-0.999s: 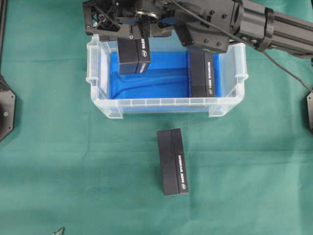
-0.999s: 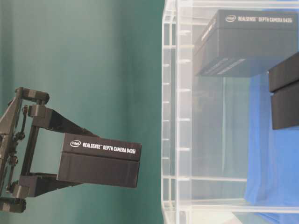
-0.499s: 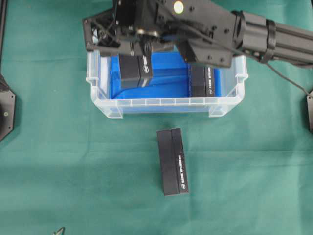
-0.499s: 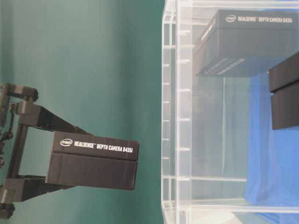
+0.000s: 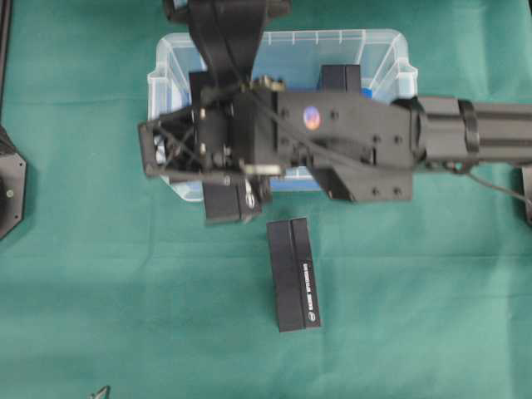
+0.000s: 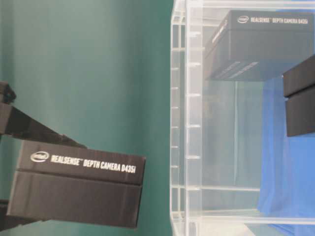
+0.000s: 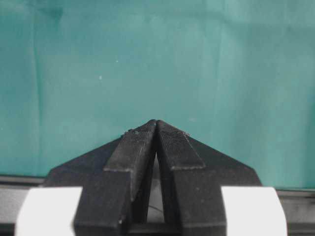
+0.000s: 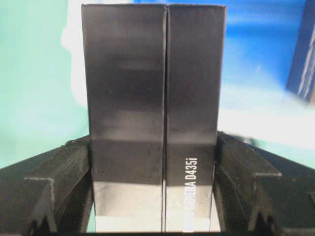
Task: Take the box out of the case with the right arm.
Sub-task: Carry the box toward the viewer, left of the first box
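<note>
My right gripper (image 5: pixel 229 189) is shut on a black box (image 5: pixel 224 209) labelled as a depth camera. It holds the box in the air just past the near wall of the clear case (image 5: pixel 391 71). In the right wrist view the box (image 8: pixel 152 73) stands between both fingers (image 8: pixel 69 172). In the table-level view the held box (image 6: pixel 78 189) hangs left of the case wall (image 6: pixel 179 123), outside it. Another black box (image 5: pixel 341 77) stays inside the case on the blue lining. My left gripper (image 7: pixel 156 123) is shut on nothing, over bare green cloth.
A third black box (image 5: pixel 293 274) lies on the green cloth in front of the case, just right of the held one. The right forearm (image 5: pixel 465 141) crosses over the case from the right. A black mount (image 5: pixel 10 187) sits at the left edge.
The right arm has carried the box from above the case's left part toward the near side, over the front wall. In the table-level view the box has grown and moved down-left.
</note>
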Controlling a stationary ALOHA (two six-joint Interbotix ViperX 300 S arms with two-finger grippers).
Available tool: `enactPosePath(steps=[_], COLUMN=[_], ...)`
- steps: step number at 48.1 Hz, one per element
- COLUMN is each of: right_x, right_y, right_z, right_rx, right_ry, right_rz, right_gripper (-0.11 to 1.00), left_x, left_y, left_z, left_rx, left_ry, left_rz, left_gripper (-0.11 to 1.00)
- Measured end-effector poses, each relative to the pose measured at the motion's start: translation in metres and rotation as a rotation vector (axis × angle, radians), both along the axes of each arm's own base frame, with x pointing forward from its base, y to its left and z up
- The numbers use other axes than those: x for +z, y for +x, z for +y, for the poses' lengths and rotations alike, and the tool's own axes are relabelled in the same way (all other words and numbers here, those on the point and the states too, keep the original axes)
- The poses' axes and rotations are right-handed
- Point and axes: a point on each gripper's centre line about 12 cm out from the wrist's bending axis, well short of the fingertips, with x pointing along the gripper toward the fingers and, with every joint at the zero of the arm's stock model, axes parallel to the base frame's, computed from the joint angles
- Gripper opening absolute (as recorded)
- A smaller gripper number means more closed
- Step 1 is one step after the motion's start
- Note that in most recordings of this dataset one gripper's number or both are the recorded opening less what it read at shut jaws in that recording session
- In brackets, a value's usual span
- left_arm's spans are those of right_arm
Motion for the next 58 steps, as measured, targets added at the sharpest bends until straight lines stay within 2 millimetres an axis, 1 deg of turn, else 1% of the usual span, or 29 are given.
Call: enactPosePath(steps=[26,32,58], right_x=[-0.001,-0.001,-0.001], right_y=[-0.013,-0.014,-0.013], right_z=[0.073,0.077,0.076], right_rx=[0.034,0.035,0.031], right_ry=[0.031,0.033,0.033], right_rz=[0.009,0.008,0.010], right_gripper=[0.68,0.68,0.68], left_x=[0.000,0.000,0.000], left_y=[0.000,0.000,0.000], left_z=[0.000,0.000,0.000], left_rx=[0.000,0.000,0.000], left_ry=[-0.001,-0.001,0.000], left_rz=[0.000,0.000,0.000], left_gripper=[0.00,0.00,0.00])
